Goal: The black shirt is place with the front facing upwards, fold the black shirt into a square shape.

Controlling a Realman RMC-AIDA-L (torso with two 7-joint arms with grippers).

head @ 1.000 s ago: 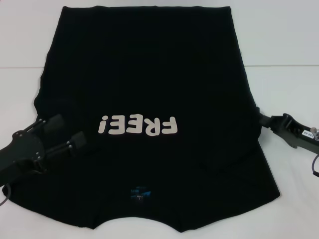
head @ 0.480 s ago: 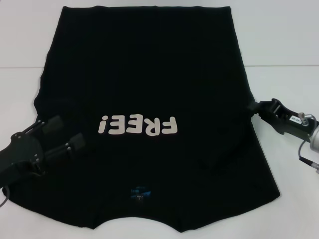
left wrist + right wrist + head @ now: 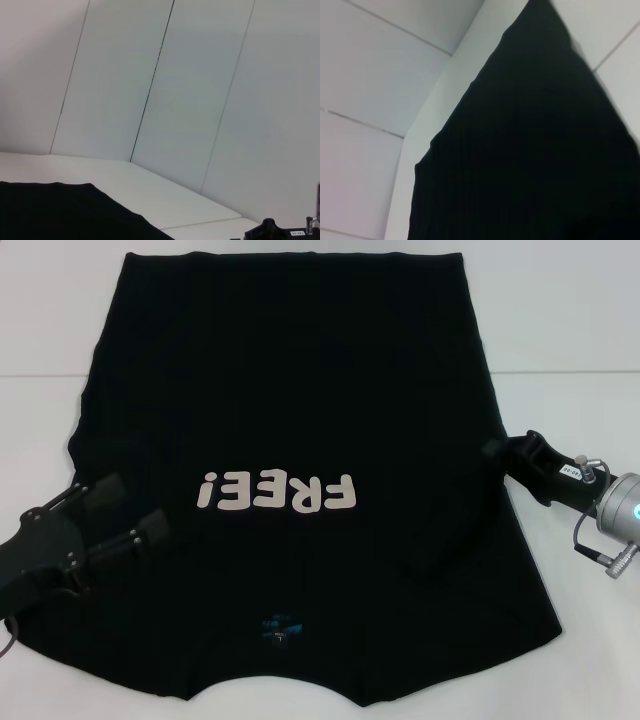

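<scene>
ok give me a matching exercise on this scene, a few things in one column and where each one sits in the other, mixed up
Things:
1. chunky white FREE! lettering
2. small blue neck label
3. left gripper
4. right gripper

Places:
A. at the right edge of the plain black cotton shirt
B. over the shirt's left side, fingers apart
C. on the chest, middle of the shirt
D. near the collar, at the shirt's end closest to the robot

Pairs: 1-C, 2-D, 3-B, 4-A

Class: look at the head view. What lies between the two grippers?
In the head view, the black shirt with its white FREE! lettering lies between the left gripper and right gripper.
</scene>
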